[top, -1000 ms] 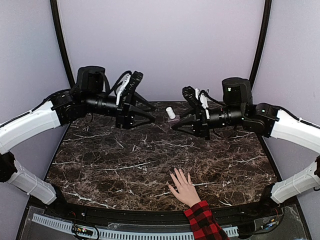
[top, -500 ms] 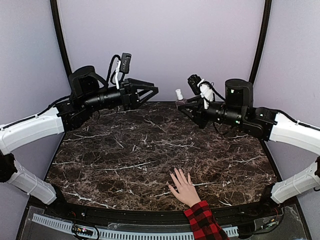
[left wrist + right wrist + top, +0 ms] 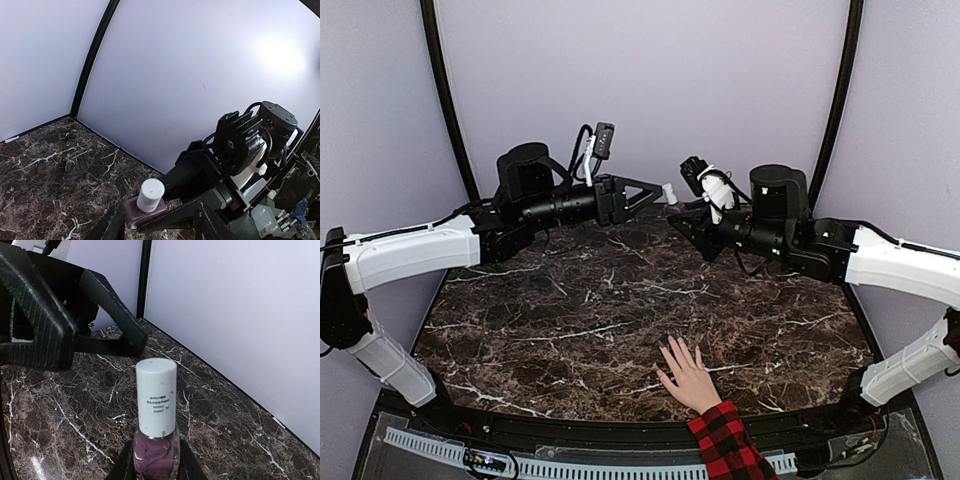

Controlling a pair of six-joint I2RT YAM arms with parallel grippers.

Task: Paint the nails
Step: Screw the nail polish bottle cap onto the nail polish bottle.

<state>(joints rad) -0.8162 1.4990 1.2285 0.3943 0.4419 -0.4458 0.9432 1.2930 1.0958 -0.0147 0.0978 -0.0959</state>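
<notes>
A light-skinned hand (image 3: 688,376) with a red-and-black plaid sleeve (image 3: 725,447) lies flat at the table's near edge, fingers spread. Its nails are too small to make out. My right gripper (image 3: 677,208) (image 3: 156,462) is shut on the purple glass body of a small polish bottle (image 3: 156,410) and holds it upright above the back of the table. The bottle's white cap (image 3: 669,192) (image 3: 151,195) points up, leaning slightly toward my left gripper (image 3: 653,190) (image 3: 160,226). That gripper is open, its fingers (image 3: 75,325) level with the cap and just short of it.
The dark marble tabletop (image 3: 570,320) stretches between the arms and the hand. Pale walls with black corner posts (image 3: 448,110) close the back and sides. Both arms hang well above the surface at the far end.
The right gripper kept the bottle held up and turned at the wrist. The left arm rose, turned its wrist and reached right up to the cap. The hand stayed still.
</notes>
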